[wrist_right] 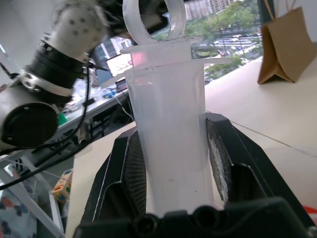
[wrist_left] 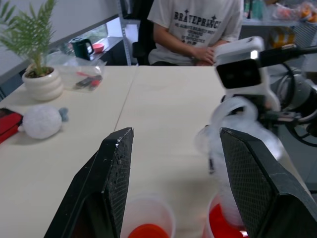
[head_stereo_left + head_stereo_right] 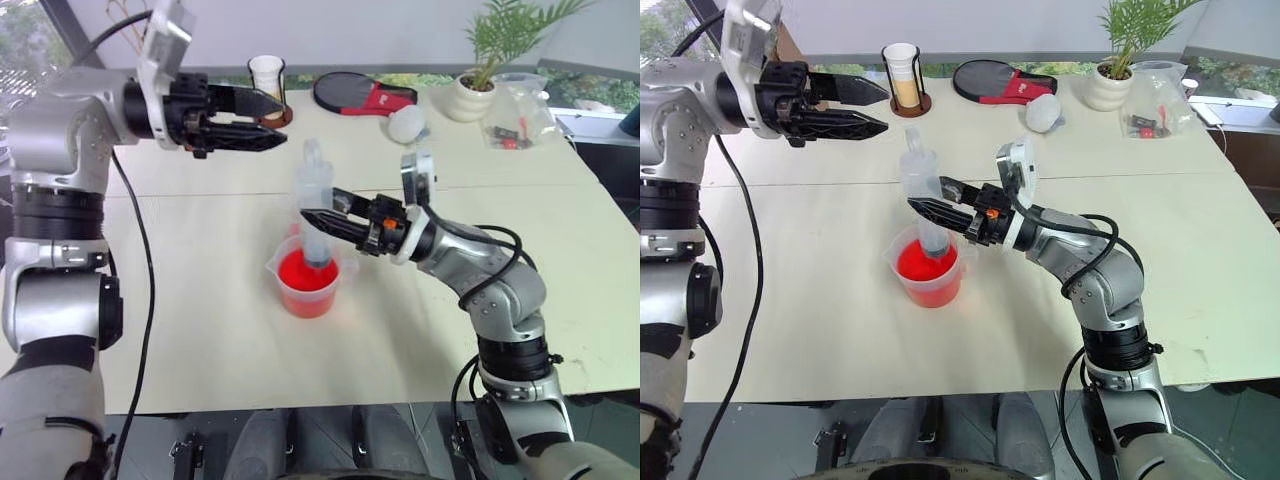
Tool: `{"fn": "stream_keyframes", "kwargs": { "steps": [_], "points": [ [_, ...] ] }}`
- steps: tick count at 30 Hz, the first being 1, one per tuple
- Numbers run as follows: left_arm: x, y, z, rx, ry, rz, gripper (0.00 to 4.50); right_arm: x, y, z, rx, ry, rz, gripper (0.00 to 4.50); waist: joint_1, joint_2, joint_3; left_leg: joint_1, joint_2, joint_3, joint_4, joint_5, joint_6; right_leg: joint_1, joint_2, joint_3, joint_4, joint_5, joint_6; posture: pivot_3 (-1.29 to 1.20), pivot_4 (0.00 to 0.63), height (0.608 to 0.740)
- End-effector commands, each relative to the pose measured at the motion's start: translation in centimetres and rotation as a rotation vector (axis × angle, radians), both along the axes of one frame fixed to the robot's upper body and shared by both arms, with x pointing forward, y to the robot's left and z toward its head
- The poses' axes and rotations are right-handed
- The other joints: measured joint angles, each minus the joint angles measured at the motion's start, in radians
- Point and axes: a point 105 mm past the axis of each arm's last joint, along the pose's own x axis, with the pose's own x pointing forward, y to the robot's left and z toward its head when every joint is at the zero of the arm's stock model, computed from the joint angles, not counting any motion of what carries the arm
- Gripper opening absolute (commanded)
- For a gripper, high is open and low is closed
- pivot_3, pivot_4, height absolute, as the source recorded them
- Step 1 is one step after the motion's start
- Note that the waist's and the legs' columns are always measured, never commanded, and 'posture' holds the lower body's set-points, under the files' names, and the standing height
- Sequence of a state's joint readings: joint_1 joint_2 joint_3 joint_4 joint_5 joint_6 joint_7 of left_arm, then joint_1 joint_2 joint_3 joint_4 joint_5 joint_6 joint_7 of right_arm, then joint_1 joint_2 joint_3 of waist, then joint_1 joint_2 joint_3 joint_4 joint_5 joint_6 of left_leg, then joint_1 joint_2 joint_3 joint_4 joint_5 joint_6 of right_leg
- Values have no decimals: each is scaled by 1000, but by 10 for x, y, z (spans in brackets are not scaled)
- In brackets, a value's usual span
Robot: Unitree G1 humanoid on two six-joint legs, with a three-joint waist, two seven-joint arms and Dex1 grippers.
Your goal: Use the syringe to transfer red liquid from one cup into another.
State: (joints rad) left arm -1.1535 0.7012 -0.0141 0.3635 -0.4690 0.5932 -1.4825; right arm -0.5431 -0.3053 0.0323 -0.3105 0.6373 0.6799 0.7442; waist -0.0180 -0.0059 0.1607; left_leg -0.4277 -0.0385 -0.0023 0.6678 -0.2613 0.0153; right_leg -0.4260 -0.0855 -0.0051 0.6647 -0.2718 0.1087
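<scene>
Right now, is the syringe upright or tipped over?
Upright. The syringe stands vertically with its tip down in the red cup, its barrel clamped by the right gripper.

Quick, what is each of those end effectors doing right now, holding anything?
Left end effector: open, holding nothing, raised above the table.
Right end effector: closed on the syringe, which stands upright in the larger cup of red liquid.

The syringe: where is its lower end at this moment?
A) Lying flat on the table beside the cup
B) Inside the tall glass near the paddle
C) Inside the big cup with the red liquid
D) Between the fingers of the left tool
C: the syringe stands upright with its lower end down in the big cup of red liquid, its barrel clamped by the right tool.
</scene>
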Motion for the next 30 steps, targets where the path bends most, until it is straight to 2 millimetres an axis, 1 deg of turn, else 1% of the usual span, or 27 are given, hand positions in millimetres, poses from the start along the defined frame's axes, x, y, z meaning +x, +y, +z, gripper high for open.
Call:
{"fn": "stream_keyframes", "kwargs": {
  "steps": [1,5,9,14,16,19,23,28,30],
  "points": [
    [-7,-2,7,-17,-40,-25,2852,-2,-1,10,20,-48,1,1396,0,0,0,0,0,0,0,0,0,0,0,0,0,0,0,0,150,740],
    [-6,-6,3,-16,-37,-36,2852,-1,1,10,24,-47,1,1396,4,0,0,0,0,0,0,0,0,1,0,0,0,0,0,0,150,740],
    [-2,-15,-1,-21,-49,-51,2852,-2,4,8,23,-42,12,1396,4,0,0,0,0,0,0,0,0,1,0,0,0,0,0,0,150,740],
    [2,-25,-13,12,-57,-72,2852,-4,7,5,23,-34,23,1396,3,0,0,0,0,0,0,0,0,1,0,0,0,0,0,0,150,740],
    [4,-28,-15,13,-63,-75,2852,-5,8,5,23,-33,24,1396,3,0,0,0,0,0,0,0,0,1,0,0,0,0,0,0,150,740],
    [5,-30,-19,11,-64,-75,1979,-6,9,2,20,-32,23,1396,3,0,0,0,0,0,0,0,0,1,0,0,0,0,0,0,150,740],
    [0,-34,-23,7,-52,-102,46,-8,10,-5,6,-26,18,1396,3,0,0,0,0,0,0,0,0,1,0,0,0,0,0,0,150,740],
    [-8,-35,-24,-1,-37,-118,46,-7,9,-13,-11,-22,7,1396,3,0,0,0,0,0,0,0,0,1,0,0,0,0,0,0,150,740],
    [-9,-36,-19,-22,-46,-117,46,-7,9,-16,-13,-19,5,1396,3,0,0,1,0,0,0,0,0,1,0,0,0,0,0,0,150,740]
  ]
}}
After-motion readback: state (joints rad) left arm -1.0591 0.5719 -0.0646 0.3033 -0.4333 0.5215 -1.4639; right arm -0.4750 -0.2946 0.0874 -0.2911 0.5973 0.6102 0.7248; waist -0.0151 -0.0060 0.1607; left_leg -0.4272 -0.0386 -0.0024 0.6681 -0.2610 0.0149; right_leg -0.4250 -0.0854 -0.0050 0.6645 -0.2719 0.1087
